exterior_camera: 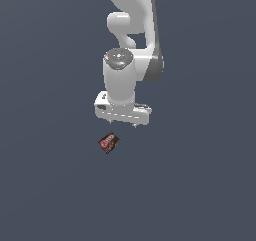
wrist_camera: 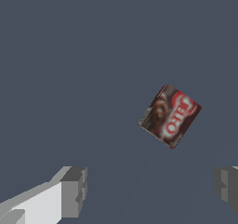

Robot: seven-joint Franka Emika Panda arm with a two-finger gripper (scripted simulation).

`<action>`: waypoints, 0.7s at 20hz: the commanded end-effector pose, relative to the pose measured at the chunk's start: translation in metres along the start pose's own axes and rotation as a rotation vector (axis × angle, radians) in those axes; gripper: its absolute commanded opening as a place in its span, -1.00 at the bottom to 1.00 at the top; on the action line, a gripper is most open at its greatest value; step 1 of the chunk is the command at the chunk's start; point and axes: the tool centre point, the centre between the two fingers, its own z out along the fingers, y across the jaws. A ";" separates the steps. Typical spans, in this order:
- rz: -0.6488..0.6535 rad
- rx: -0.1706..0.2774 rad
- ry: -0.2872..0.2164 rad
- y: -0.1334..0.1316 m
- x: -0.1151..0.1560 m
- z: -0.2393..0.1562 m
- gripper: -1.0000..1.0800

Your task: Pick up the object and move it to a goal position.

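The object [exterior_camera: 109, 142] is a small flat box, dark red and brown-black with pale markings, lying on the grey floor. In the wrist view it [wrist_camera: 170, 116] lies turned at an angle, apart from both fingers. My gripper [exterior_camera: 122, 123] hangs above it and slightly toward the exterior view's right, not touching it. In the wrist view the gripper [wrist_camera: 151, 190] is open and empty, with one grey fingertip [wrist_camera: 74, 193] and the other fingertip [wrist_camera: 228, 188] wide apart.
The white arm [exterior_camera: 131, 45] rises behind the gripper in the exterior view. The surface all around is a plain dark grey-blue floor [exterior_camera: 200, 185]. No goal marker shows.
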 end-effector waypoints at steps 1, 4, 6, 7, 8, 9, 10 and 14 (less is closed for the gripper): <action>0.076 0.003 0.000 0.007 0.004 0.012 0.92; 0.183 0.005 0.000 0.018 0.010 0.028 0.92; 0.255 0.006 0.001 0.025 0.014 0.039 0.92; 0.291 0.006 0.001 0.029 0.015 0.044 0.92; 0.326 0.006 0.002 0.033 0.017 0.049 0.92; 0.358 0.006 0.002 0.036 0.018 0.054 0.92; 0.389 0.006 0.003 0.040 0.020 0.059 0.92; 0.493 0.004 0.005 0.052 0.023 0.075 0.92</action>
